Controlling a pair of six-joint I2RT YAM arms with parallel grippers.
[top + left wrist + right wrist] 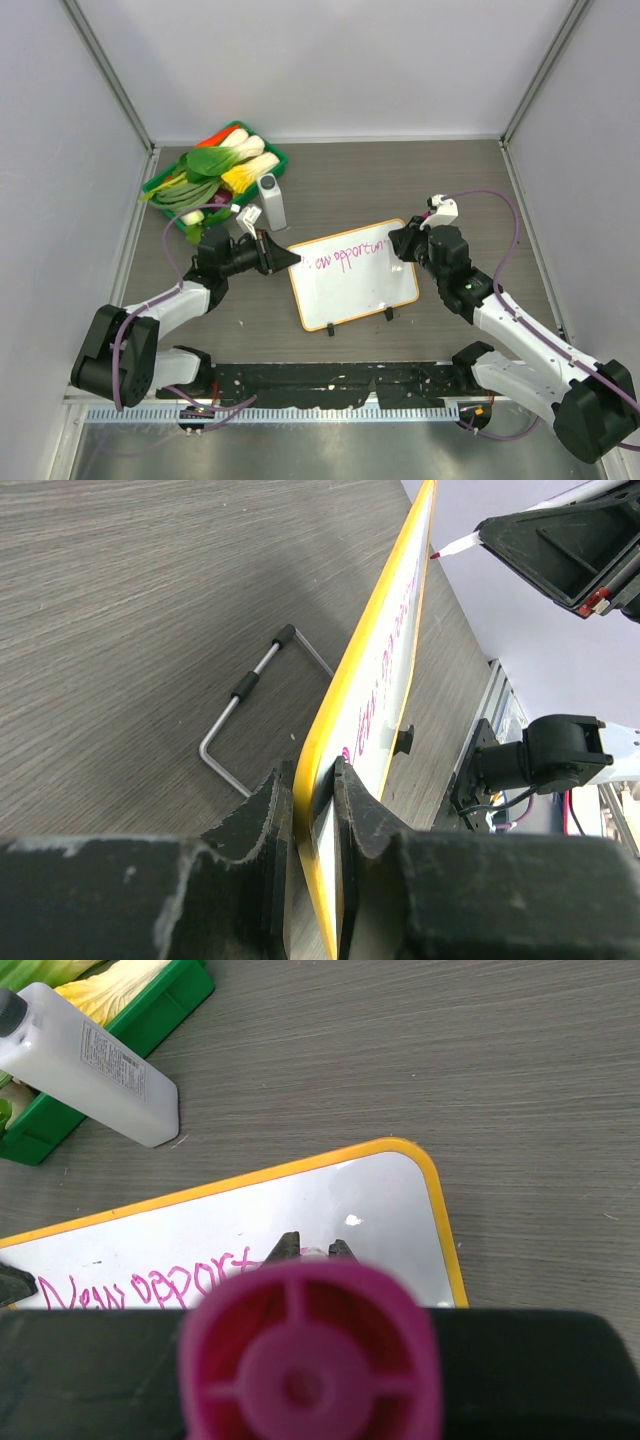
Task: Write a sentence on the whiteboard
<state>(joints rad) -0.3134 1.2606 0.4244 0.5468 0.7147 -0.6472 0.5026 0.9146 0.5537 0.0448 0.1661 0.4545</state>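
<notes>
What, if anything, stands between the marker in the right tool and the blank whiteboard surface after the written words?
Nothing visible does. The marker in the right tool sits at the whiteboard, just past the sentence. The bottle and tray lie beyond the board's far edge; the left tool grips its left edge.

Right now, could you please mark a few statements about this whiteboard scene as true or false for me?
1. The left pincer clamps the edge of the whiteboard. True.
2. The right pincer is open and empty. False: it is shut on a pink marker.
3. The writing on the board is blue. False: it is pink-magenta.
4. A white bottle rests beside the green tray. True.
</notes>
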